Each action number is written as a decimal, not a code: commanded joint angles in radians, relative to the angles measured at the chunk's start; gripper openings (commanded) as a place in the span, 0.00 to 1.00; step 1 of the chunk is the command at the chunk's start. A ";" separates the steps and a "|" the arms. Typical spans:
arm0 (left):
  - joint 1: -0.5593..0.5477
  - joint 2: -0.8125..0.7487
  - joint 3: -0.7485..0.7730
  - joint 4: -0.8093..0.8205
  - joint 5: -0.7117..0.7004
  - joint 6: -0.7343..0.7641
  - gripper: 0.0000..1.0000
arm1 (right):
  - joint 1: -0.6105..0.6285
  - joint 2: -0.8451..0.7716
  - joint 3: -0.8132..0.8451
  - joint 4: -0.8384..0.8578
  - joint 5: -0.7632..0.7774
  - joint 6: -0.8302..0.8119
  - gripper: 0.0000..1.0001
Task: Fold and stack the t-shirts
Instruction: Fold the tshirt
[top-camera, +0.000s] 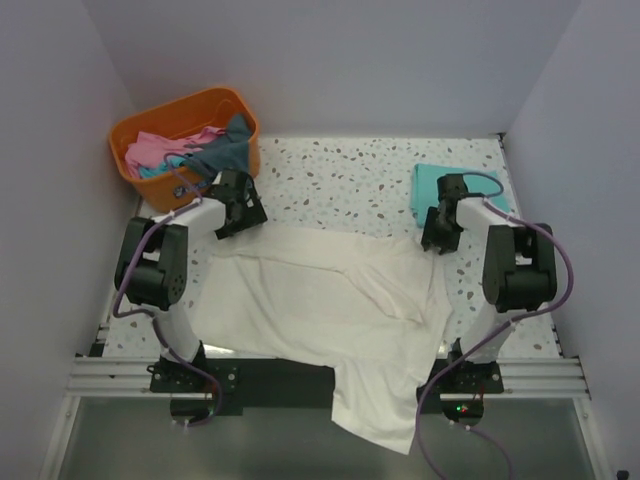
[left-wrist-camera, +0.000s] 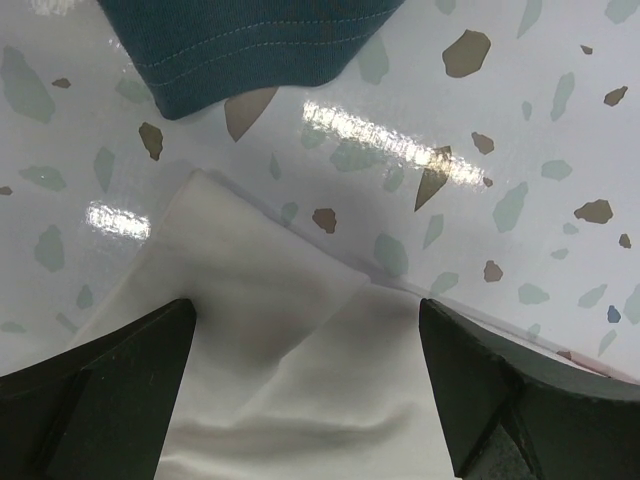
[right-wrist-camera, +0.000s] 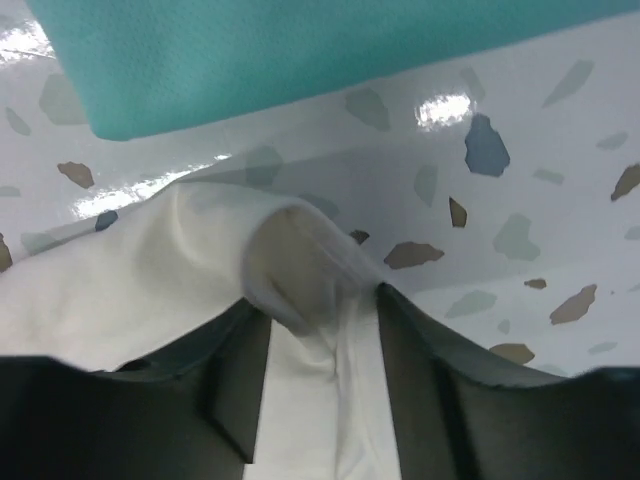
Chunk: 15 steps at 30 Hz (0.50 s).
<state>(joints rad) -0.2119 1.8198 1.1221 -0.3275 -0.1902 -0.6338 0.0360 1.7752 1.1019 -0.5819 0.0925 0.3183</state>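
Observation:
A cream-white t-shirt (top-camera: 320, 300) lies spread across the table, its lower part hanging over the near edge. My left gripper (top-camera: 240, 215) stands open over the shirt's far left corner (left-wrist-camera: 260, 300), with the black fingers (left-wrist-camera: 100, 385) either side of the cloth and not pinching it. My right gripper (top-camera: 438, 240) is at the shirt's far right corner, and in the right wrist view its jaws (right-wrist-camera: 320, 300) are closing around a bunched fold of the white cloth (right-wrist-camera: 130, 280). A folded teal-green t-shirt (top-camera: 440, 185) lies just beyond it (right-wrist-camera: 300, 50).
An orange basket (top-camera: 170, 105) at the back left holds pink, teal and dark grey-blue clothes. A dark blue hem (left-wrist-camera: 250, 40) hangs just beyond my left gripper. White walls close in the speckled table (top-camera: 350, 180) on three sides.

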 joint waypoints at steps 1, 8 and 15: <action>0.002 0.050 0.031 0.025 -0.002 0.020 1.00 | -0.002 0.074 0.055 0.067 -0.019 -0.039 0.42; 0.002 0.162 0.123 0.027 0.012 0.011 1.00 | -0.033 0.255 0.269 0.025 0.058 -0.094 0.10; 0.000 0.262 0.237 0.010 0.049 -0.006 1.00 | -0.070 0.423 0.496 -0.033 0.085 -0.179 0.12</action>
<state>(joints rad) -0.2119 1.9949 1.3407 -0.3202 -0.2070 -0.6312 0.0051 2.0846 1.5291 -0.6376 0.1146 0.2077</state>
